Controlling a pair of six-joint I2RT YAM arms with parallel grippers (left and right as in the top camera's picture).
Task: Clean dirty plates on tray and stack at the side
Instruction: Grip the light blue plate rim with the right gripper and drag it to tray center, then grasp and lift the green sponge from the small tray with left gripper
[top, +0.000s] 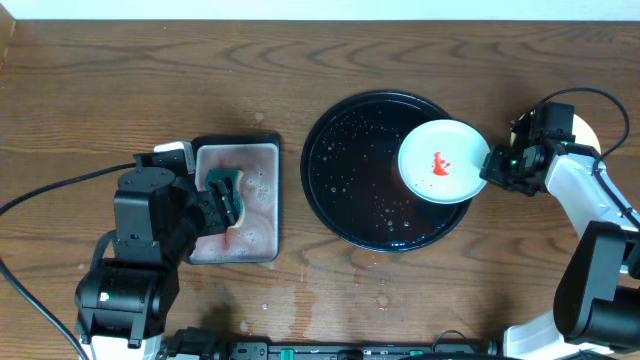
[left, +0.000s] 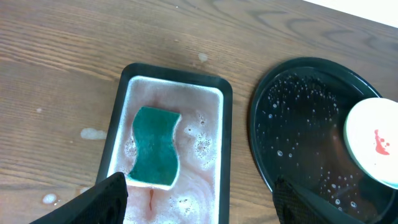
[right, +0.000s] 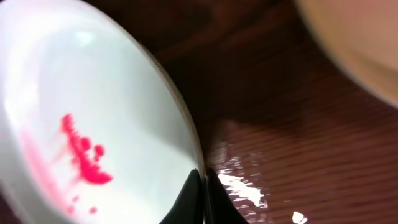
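Note:
A pale mint-green plate (top: 443, 161) with a red sauce smear sits over the right part of the large round black tray (top: 345, 170). My right gripper (top: 489, 166) is shut on the plate's right rim; the right wrist view shows both fingers (right: 204, 186) pinching the edge of the plate (right: 93, 118). A pale yellow plate (top: 590, 132) lies at the far right behind the right arm; it also shows in the right wrist view (right: 357, 43). My left gripper (left: 196, 202) is open and empty above the small rectangular tray (left: 227, 112) holding the green sponge (left: 154, 147).
The small tray (top: 274, 200) holds pinkish foamy water. Water drops cover the black tray (left: 298, 124) and the wood in front of it. The third plate is not clearly visible.

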